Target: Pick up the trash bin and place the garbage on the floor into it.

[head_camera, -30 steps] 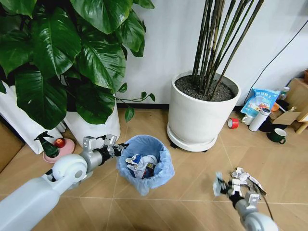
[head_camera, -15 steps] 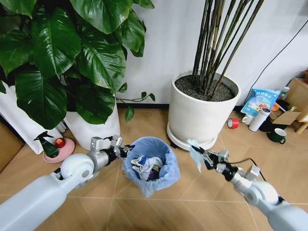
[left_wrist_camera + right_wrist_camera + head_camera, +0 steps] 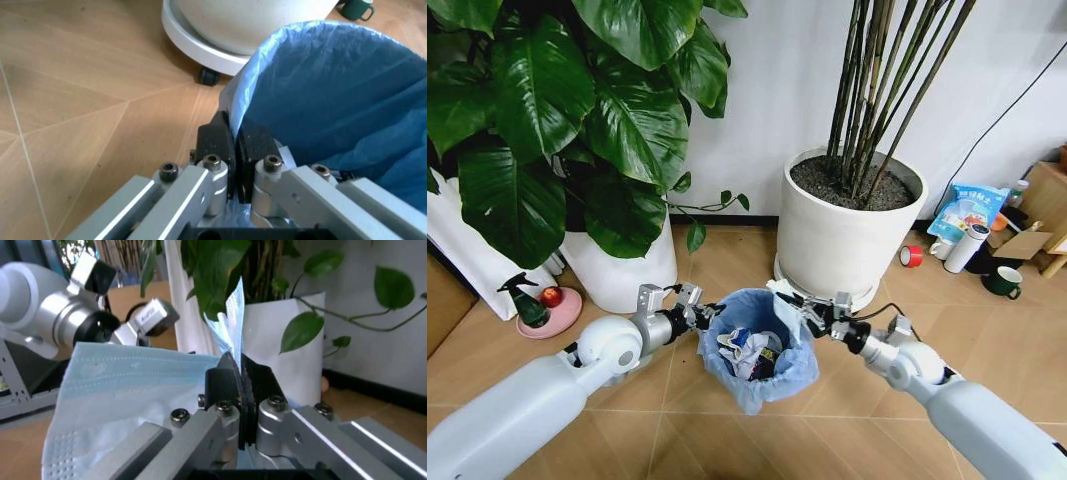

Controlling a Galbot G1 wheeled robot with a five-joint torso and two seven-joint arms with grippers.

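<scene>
A big white plant pot [image 3: 835,240] with dark stems stands against the wall, beside a broad-leaved plant [image 3: 557,110]. A green spray bottle [image 3: 527,300] sits on a pink dish [image 3: 557,310]. A red tape roll [image 3: 911,256], a white flask [image 3: 967,247] and a green mug [image 3: 1003,283] lie near the wall.

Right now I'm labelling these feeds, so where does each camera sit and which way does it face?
Head view: above, looking down at the floor; both arms meet at the trash bin.
Left wrist view: behind the left gripper, pinched on the bin's blue liner.
Right wrist view: behind the right gripper, clamping a pale-blue face mask, facing the left arm.
Shared: bin, white plant pot.
</scene>
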